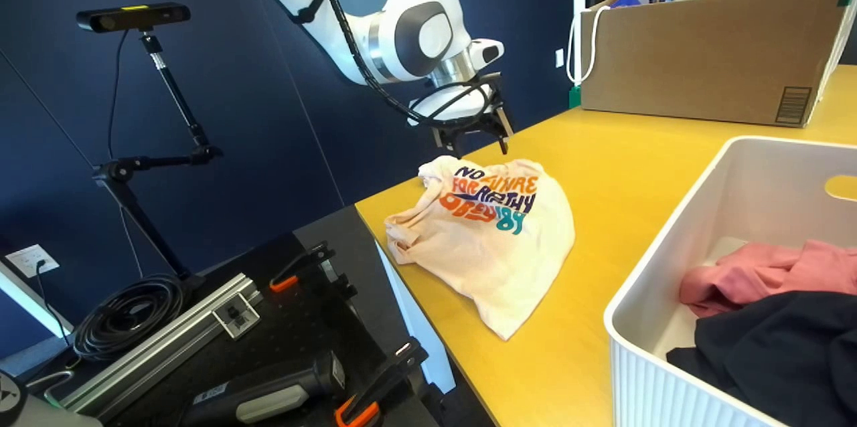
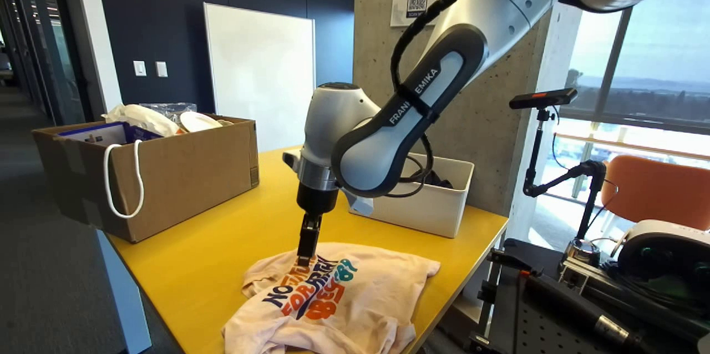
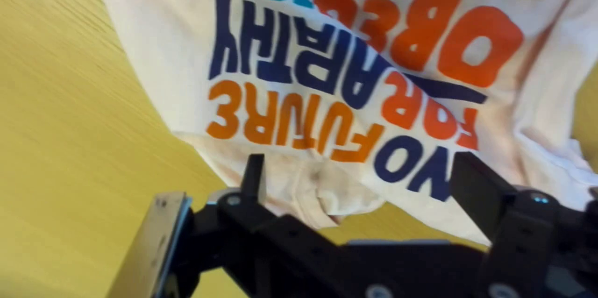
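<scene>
With some clothes (image 1: pixel 790 270) already in the bin (image 1: pixel 643 380), the shirt (image 1: pixel 495 253) on the table (image 1: pixel 602 173) seems left to handle, unheld under the spread claw (image 3: pixel 359 167).

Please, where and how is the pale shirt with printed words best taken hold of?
I would pinch the bunched fold at the edge of the pale shirt, coming from above with the jaws across it. Its rumpled cloth should give something to grip, whereas the printed front lies spread over the table and may slip. The open gripper points down above that edge.
</scene>
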Available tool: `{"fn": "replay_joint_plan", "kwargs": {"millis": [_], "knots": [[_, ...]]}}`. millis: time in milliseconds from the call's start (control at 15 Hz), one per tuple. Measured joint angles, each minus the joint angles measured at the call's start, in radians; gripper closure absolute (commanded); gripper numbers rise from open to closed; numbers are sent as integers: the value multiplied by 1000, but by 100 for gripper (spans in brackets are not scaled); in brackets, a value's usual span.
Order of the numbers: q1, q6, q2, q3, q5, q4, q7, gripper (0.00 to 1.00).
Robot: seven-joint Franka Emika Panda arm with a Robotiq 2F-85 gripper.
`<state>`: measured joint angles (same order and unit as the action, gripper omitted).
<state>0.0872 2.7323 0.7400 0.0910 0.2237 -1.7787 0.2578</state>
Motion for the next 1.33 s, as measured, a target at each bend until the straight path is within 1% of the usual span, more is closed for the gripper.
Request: {"fn": "replay_joint_plan", "kwargs": {"millis": [267, 600, 933, 1333], "knots": [[-6, -19, 75, -29, 1, 108, 2, 0], [3, -122, 193, -31, 1, 308, 2, 0], [-10, -238, 320, -38, 0, 520, 19, 0], [-1, -323, 468, -38, 0, 737, 61, 0]]}}
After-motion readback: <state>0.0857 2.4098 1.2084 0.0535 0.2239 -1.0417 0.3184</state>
